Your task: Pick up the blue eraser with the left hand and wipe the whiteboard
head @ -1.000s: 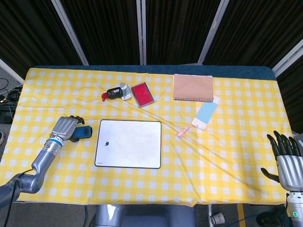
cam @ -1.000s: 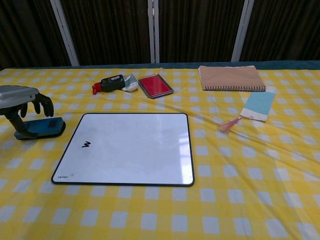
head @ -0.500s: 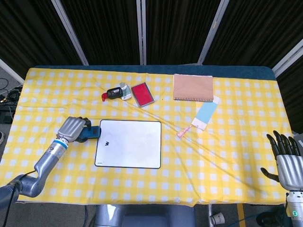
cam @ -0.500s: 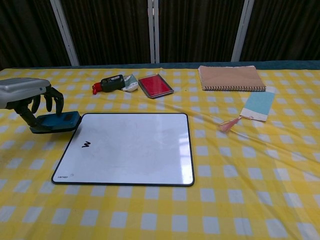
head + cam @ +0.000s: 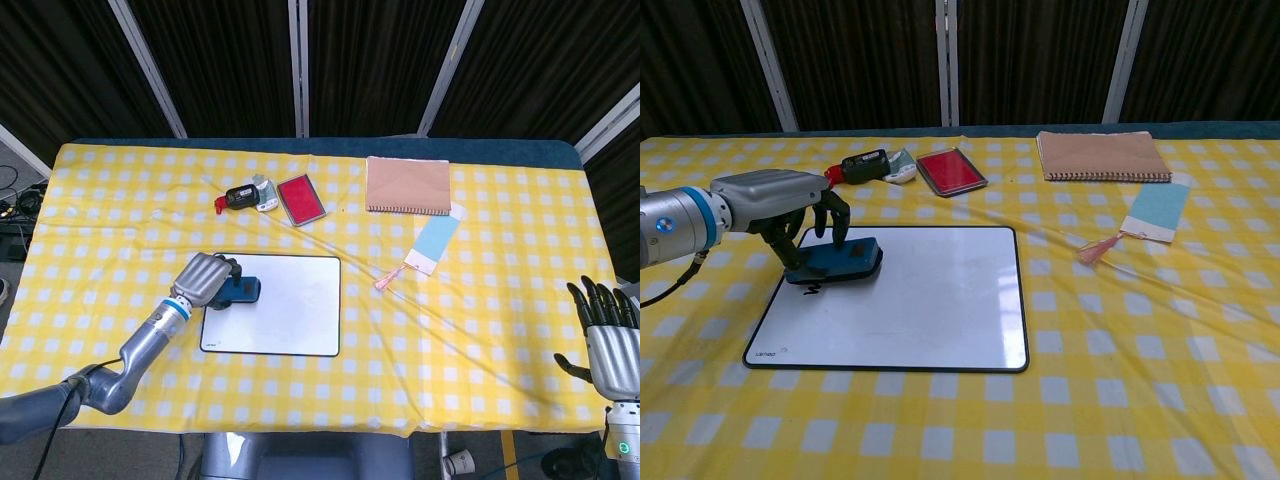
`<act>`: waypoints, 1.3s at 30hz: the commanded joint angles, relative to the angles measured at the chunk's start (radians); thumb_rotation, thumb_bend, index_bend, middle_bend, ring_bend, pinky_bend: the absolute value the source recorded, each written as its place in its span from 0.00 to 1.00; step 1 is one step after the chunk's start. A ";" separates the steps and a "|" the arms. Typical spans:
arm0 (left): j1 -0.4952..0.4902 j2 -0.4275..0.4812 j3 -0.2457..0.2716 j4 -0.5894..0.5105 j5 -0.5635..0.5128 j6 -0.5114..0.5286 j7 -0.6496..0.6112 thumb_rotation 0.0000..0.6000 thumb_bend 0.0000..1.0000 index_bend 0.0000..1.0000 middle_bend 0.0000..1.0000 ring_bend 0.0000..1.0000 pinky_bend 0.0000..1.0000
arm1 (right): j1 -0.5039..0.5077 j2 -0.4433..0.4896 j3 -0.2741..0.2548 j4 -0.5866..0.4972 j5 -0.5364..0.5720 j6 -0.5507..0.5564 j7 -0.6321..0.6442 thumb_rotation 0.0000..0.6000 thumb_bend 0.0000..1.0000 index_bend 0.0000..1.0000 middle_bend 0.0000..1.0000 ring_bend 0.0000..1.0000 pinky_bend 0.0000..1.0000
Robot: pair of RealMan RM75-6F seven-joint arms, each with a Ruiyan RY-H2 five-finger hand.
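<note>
The blue eraser [image 5: 834, 262] is held in the left hand [image 5: 790, 205], fingers curled down over its top, and it is pressed flat onto the left part of the whiteboard [image 5: 930, 300]. In the head view the same grip is seen from above: the left hand [image 5: 205, 280] is laid over the blue eraser [image 5: 241, 291], which sits inside the whiteboard [image 5: 295, 325] border, near its left edge. A dark mark is just visible under the eraser's front edge in the chest view; how much of it is covered cannot be told.

Over at the lower right of the head view, the right hand [image 5: 608, 335] is raised over the counter's right edge, fingers spread and nothing held.

The counter [image 5: 1160, 380] is covered by a yellow checked cloth. At the far side, a red-tipped black object [image 5: 860, 166] is seen just beside a red ink pad [image 5: 951, 171]. Further right, a brown spiral notebook [image 5: 1102, 155] is laid flat, and near it a light blue bookmark [image 5: 1155, 212] with a pink tassel [image 5: 1095, 249] is stretched across the cloth.
</note>
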 commanded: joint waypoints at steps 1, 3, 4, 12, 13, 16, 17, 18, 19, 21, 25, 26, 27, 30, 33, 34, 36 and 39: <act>-0.016 -0.027 0.003 0.018 -0.022 -0.021 0.024 1.00 0.26 0.50 0.43 0.39 0.52 | 0.000 0.000 0.002 0.005 0.007 -0.004 0.004 1.00 0.00 0.00 0.00 0.00 0.00; -0.020 -0.035 0.006 0.020 -0.033 -0.028 0.032 1.00 0.26 0.50 0.43 0.39 0.52 | 0.000 0.000 0.003 0.008 0.011 -0.005 0.007 1.00 0.00 0.00 0.00 0.00 0.00; -0.020 -0.035 0.009 0.016 -0.035 -0.029 0.033 1.00 0.26 0.50 0.43 0.39 0.52 | 0.000 0.001 0.003 0.008 0.011 -0.005 0.008 1.00 0.00 0.00 0.00 0.00 0.00; 0.001 0.015 0.051 -0.060 0.014 -0.020 -0.031 1.00 0.26 0.51 0.43 0.39 0.52 | -0.002 0.002 0.001 0.007 0.008 0.000 0.008 1.00 0.00 0.00 0.00 0.00 0.00; 0.003 0.023 0.060 -0.069 0.023 -0.021 -0.038 1.00 0.26 0.51 0.43 0.39 0.52 | -0.002 0.002 0.001 0.006 0.007 0.001 0.008 1.00 0.00 0.00 0.00 0.00 0.00; 0.006 0.034 0.076 -0.084 0.039 -0.027 -0.051 1.00 0.26 0.51 0.43 0.39 0.52 | -0.002 0.000 0.000 0.005 0.006 0.001 0.004 1.00 0.00 0.00 0.00 0.00 0.00; 0.006 0.036 0.083 -0.090 0.044 -0.031 -0.058 1.00 0.26 0.51 0.43 0.39 0.52 | -0.002 0.000 0.000 0.004 0.005 0.002 0.002 1.00 0.00 0.00 0.00 0.00 0.00; 0.006 0.037 0.086 -0.091 0.047 -0.034 -0.063 1.00 0.26 0.51 0.43 0.39 0.52 | -0.002 0.000 -0.001 0.004 0.005 0.001 0.001 1.00 0.00 0.00 0.00 0.00 0.00; 0.006 0.037 0.088 -0.090 0.049 -0.035 -0.067 1.00 0.26 0.51 0.43 0.39 0.52 | -0.002 -0.001 -0.001 0.004 0.005 0.001 -0.001 1.00 0.00 0.00 0.00 0.00 0.00; 0.003 0.033 0.088 -0.078 0.050 -0.038 -0.073 1.00 0.26 0.51 0.43 0.39 0.52 | -0.001 -0.003 -0.002 0.004 0.005 0.000 -0.005 1.00 0.00 0.00 0.00 0.00 0.00; -0.008 0.018 0.069 -0.035 0.036 -0.041 -0.085 1.00 0.26 0.51 0.44 0.40 0.53 | 0.000 -0.005 -0.002 0.005 0.006 -0.002 -0.009 1.00 0.00 0.00 0.00 0.00 0.00; -0.011 0.014 0.064 -0.022 0.031 -0.040 -0.083 1.00 0.26 0.51 0.44 0.40 0.53 | 0.000 -0.006 -0.001 0.005 0.007 -0.002 -0.009 1.00 0.00 0.00 0.00 0.00 0.00; -0.014 0.011 0.059 -0.009 0.025 -0.041 -0.081 1.00 0.26 0.51 0.44 0.40 0.53 | 0.000 -0.006 -0.001 0.006 0.008 -0.002 -0.009 1.00 0.00 0.00 0.00 0.00 0.00; -0.023 0.002 0.043 0.028 -0.001 -0.050 -0.080 1.00 0.26 0.52 0.44 0.40 0.53 | 0.001 -0.005 0.000 0.008 0.012 -0.005 -0.004 1.00 0.00 0.00 0.00 0.00 0.00; -0.027 -0.002 0.035 0.051 -0.016 -0.056 -0.081 1.00 0.26 0.52 0.44 0.40 0.53 | 0.001 -0.004 0.001 0.009 0.014 -0.007 -0.001 1.00 0.00 0.00 0.00 0.00 0.00; -0.028 -0.004 0.033 0.059 -0.021 -0.058 -0.082 1.00 0.26 0.52 0.44 0.40 0.53 | 0.001 -0.004 0.001 0.010 0.015 -0.007 -0.001 1.00 0.00 0.00 0.00 0.00 0.00; -0.030 -0.006 0.030 0.069 -0.025 -0.060 -0.086 1.00 0.26 0.52 0.44 0.40 0.53 | 0.001 -0.004 0.001 0.011 0.017 -0.009 0.000 1.00 0.00 0.00 0.00 0.00 0.00; -0.027 0.000 0.036 0.063 -0.018 -0.060 -0.098 1.00 0.26 0.52 0.44 0.40 0.53 | 0.001 -0.005 0.000 0.010 0.014 -0.007 -0.004 1.00 0.00 0.00 0.00 0.00 0.00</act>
